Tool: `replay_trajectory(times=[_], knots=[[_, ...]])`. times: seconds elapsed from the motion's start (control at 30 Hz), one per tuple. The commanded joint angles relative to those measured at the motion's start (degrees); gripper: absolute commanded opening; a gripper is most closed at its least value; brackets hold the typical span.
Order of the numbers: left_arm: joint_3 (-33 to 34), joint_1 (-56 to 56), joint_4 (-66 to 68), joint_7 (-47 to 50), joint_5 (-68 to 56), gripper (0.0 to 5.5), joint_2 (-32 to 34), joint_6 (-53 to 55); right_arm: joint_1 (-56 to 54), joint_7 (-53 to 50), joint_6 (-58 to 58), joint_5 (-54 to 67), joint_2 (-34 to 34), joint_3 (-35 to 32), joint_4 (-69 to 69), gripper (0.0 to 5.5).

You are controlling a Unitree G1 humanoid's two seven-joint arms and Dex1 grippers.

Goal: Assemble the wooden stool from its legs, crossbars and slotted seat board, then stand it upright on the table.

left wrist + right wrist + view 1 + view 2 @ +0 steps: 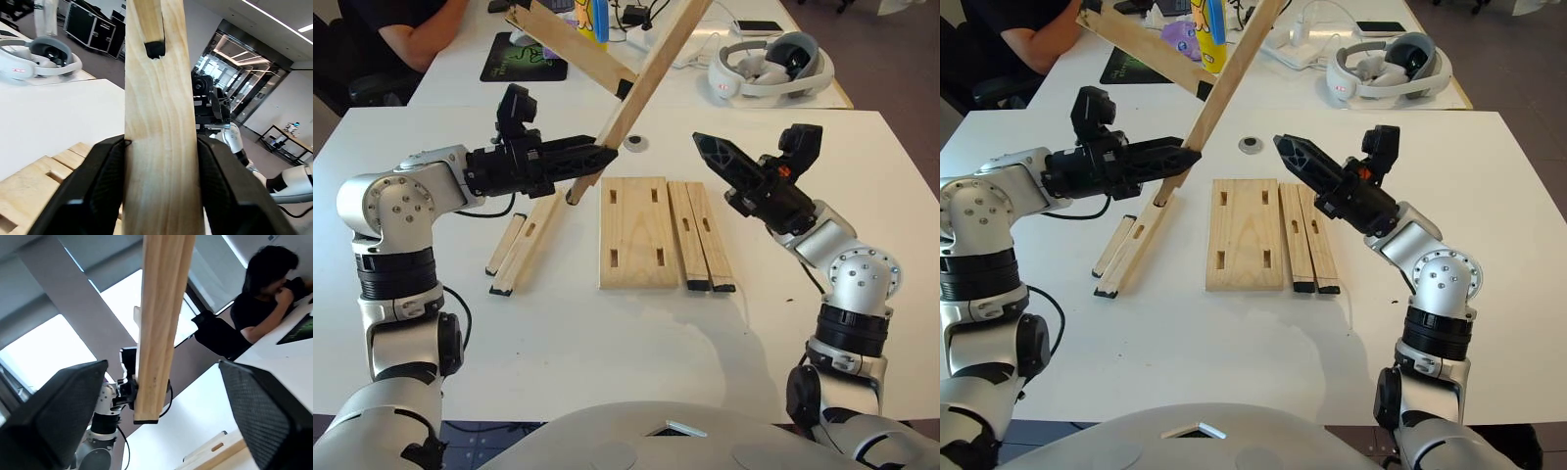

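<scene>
Left gripper (599,157) clamping leg (641,88) low, crossbar (573,49) seemingly joined above. Right gripper (707,147) gaping wide, empty; should be steadying leg while lowering into seat (633,232) slot.

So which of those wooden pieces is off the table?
The long leg gripped by the left fingers, tilted up in the air with its crossbar; the others lie flat on the table.

Open table (636,333) on my side of seat board (632,231); tilted leg frame (641,83) at its far-left corner, slats (700,235) along its right edge.
</scene>
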Motion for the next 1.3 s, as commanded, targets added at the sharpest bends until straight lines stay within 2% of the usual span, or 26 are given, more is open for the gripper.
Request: replay_trajectory(times=[0.03,0.13,0.4,0.8,1.2,1.3], knots=[[-2.0,-0.7,-1.5,-2.5,-2.6,2.04,1.8,2.4,-1.3,-1.5,3.1,7.2,-0.9,-0.5,-0.8,4.39],[-3.8,0.1,-1.9,-3.5,-2.4,2.04,2.4,2.4,-1.8,-3.1,3.6,12.0,-0.6,-0.5,-1.4,4.39],[-6.1,1.5,-4.7,-4.6,-3.8,2.04,2.9,3.2,-2.5,-5.8,1.9,12.6,-0.9,0.6,-0.1,4.39],[-8.4,1.9,-4.9,-7.3,-3.7,2.04,5.9,2.8,-1.0,-0.4,3.7,10.5,-4.4,3.2,-0.6,4.39],[-10.7,1.7,-4.8,-11.3,-3.1,2.04,10.1,2.3,-1.9,1.2,3.1,10.2,-5.6,3.0,0.9,4.39],[-11.0,1.7,-4.9,-11.6,-3.1,2.04,10.3,2.2,-1.6,1.1,3.1,10.3,-5.7,2.9,0.9,3.96]])
